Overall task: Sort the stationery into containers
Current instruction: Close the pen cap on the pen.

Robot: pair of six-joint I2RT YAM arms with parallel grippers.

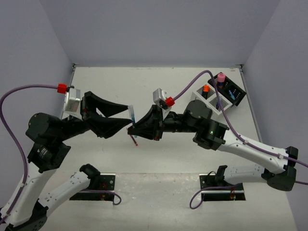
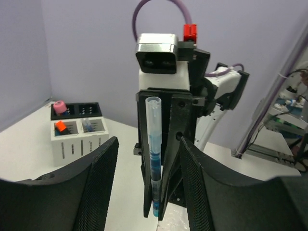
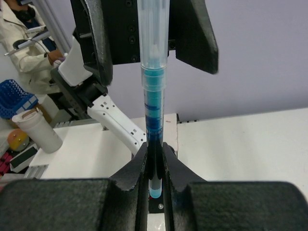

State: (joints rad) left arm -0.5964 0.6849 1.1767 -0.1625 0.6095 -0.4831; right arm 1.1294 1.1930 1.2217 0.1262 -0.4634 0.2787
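A blue pen (image 1: pixel 131 113) with a clear barrel stands upright between the two grippers at the table's middle. My right gripper (image 3: pixel 155 179) is shut on its lower end, and the pen (image 3: pixel 154 96) rises above the fingers. My left gripper (image 2: pixel 148 142) is open, with its wide fingers (image 2: pixel 98 183) on either side of the pen (image 2: pixel 154 159) and not touching it. The white box (image 1: pixel 208 99) and the black box (image 1: pixel 232 94) stand at the back right. A pink cylinder (image 1: pixel 221 77) stands in the black box. An orange highlighter (image 1: pixel 205 88) stands in the white box.
A thin reddish piece (image 1: pixel 135 141) shows just below the grippers; I cannot tell whether it lies on the table. The boxes also show in the left wrist view, white (image 2: pixel 79 142) in front of black (image 2: pixel 91 110). Both arm bases sit at the near edge.
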